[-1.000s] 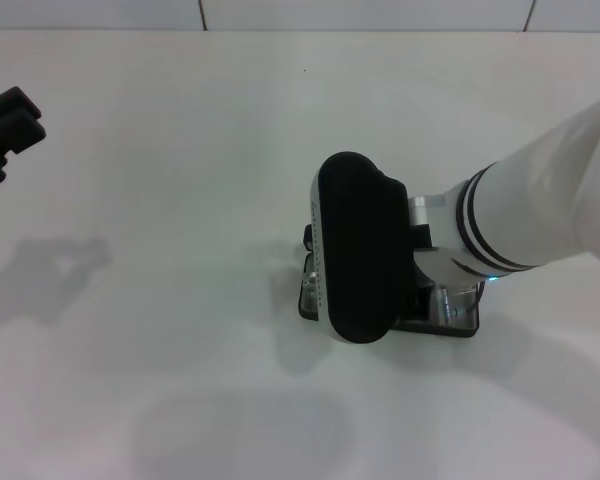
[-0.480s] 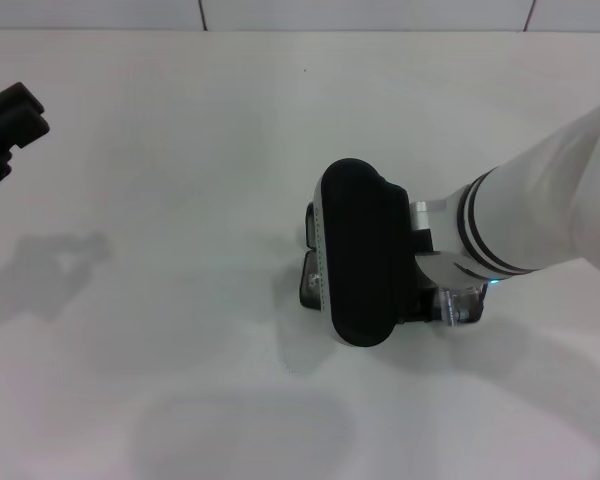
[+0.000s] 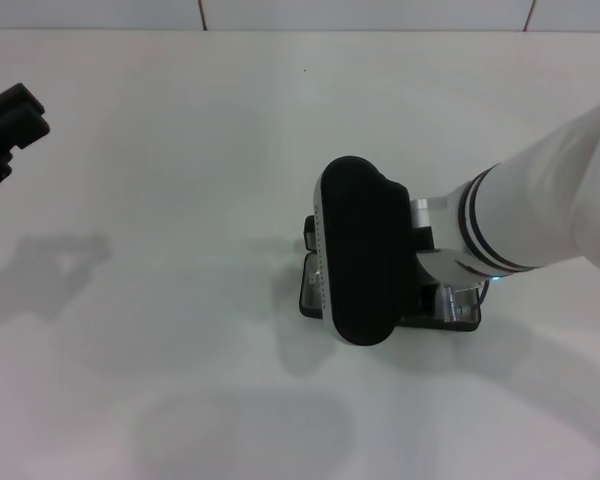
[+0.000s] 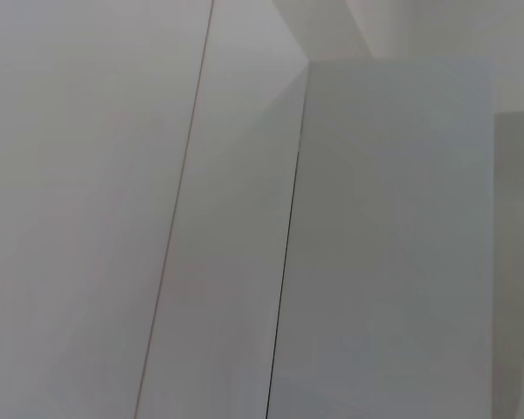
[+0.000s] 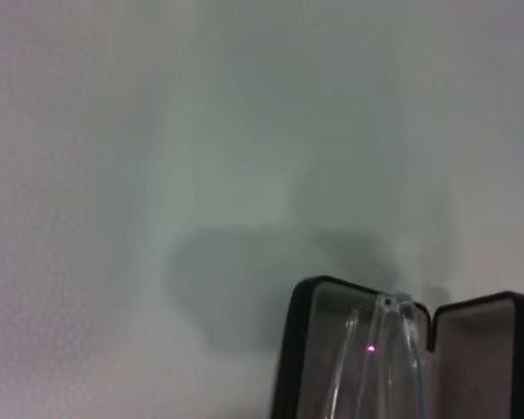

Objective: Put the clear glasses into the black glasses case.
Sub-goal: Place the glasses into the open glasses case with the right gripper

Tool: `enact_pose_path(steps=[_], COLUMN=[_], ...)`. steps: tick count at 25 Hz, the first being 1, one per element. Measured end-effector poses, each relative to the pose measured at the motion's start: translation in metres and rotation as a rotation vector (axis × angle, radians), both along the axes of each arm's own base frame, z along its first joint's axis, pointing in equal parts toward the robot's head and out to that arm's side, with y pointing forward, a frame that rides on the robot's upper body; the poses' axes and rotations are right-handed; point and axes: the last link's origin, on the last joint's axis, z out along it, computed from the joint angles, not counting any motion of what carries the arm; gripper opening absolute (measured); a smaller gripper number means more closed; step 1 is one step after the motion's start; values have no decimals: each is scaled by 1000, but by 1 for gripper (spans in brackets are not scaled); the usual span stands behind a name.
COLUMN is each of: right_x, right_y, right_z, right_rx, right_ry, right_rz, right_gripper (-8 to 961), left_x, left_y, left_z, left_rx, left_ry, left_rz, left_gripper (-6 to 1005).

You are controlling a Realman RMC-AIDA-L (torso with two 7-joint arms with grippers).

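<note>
The black glasses case [image 3: 420, 324] lies open on the white table, mostly covered in the head view by my right arm's black oval wrist housing [image 3: 360, 250]. My right gripper is below that housing and hidden. Part of the clear glasses [image 3: 458, 300] shows at the case's right end. The right wrist view shows the case [image 5: 288, 367] with its grey lining, and the clear glasses [image 5: 386, 349] with their thin temples inside it. My left gripper [image 3: 8, 115] hangs far off at the table's left, away from the case.
The white table [image 3: 180, 250] stretches bare to the left of and behind the case. A tiled wall seam runs along its far edge. The left wrist view shows only pale flat panels [image 4: 384, 262].
The case's front edge was partly in view half a second ago and still shows now. The right arm has barely shifted. The left gripper stays in place.
</note>
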Motion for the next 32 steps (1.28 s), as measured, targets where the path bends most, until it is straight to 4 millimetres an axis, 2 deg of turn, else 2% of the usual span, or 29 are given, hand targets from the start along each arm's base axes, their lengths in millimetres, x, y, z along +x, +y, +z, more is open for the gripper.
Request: enact_pose_path(steps=[18,32], right_x=[-1,-12], right_y=[0,-16], right_z=[2,7], right_rx=[16,-7], right_ry=[3,77], right_rz=[-9,12], right_gripper=[158,157], left_x=[0,1], left_y=[0,1], left_z=[1,1], left_rx=[4,0], left_ry=[-2,-4], left_rz=[0,-1], left_gripper=[153,154])
